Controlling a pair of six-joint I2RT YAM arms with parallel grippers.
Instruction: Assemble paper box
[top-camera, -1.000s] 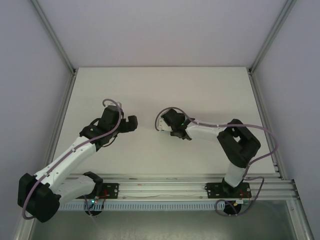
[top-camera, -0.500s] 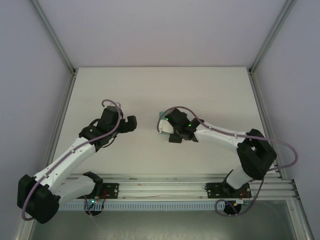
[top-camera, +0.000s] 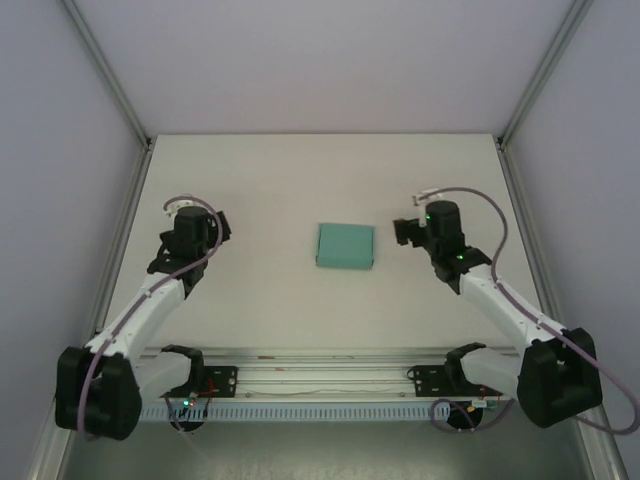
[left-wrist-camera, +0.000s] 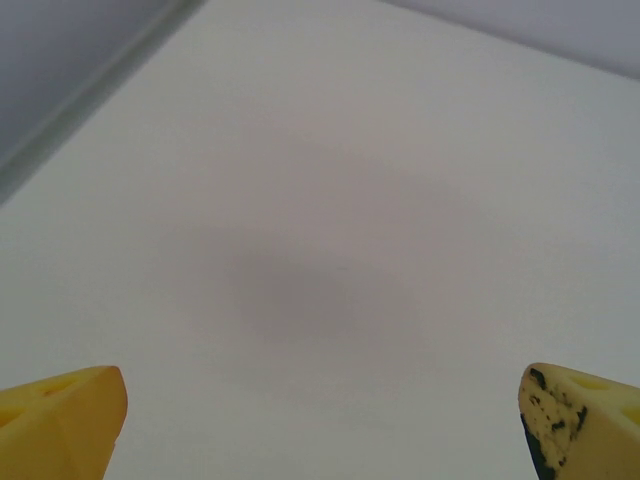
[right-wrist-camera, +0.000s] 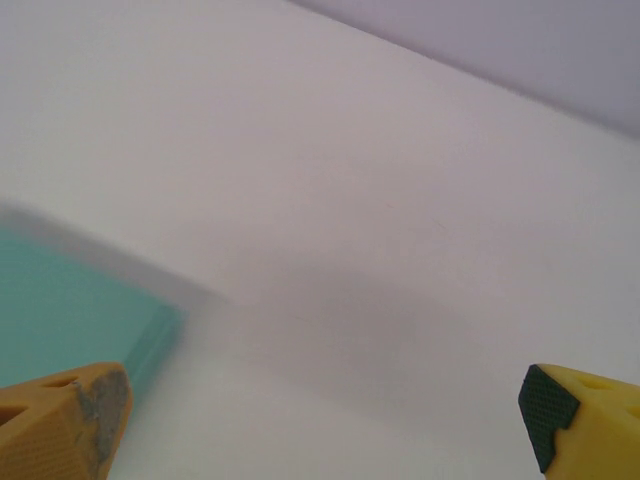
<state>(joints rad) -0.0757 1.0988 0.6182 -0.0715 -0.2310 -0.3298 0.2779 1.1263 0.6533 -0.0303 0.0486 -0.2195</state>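
The paper box (top-camera: 345, 245) lies as a small closed teal-green rectangle in the middle of the white table, free of both arms. A corner of the paper box (right-wrist-camera: 70, 315) shows at the lower left of the right wrist view. My right gripper (top-camera: 403, 232) hovers just to the right of the box, apart from it, open and empty (right-wrist-camera: 325, 425). My left gripper (top-camera: 218, 230) is well to the left of the box, open with only bare table between its yellow fingertips (left-wrist-camera: 322, 425).
The white table (top-camera: 330, 175) is framed by aluminium rails, one along the left edge (top-camera: 128, 220) and one along the right (top-camera: 525, 220). Pale walls stand behind and to both sides. The arm bases sit on a rail (top-camera: 330, 378) at the near edge.
Both grippers pulled away from the centre, the left one to the left and the right one to the right. The right gripper let go of the box, which now lies uncovered.
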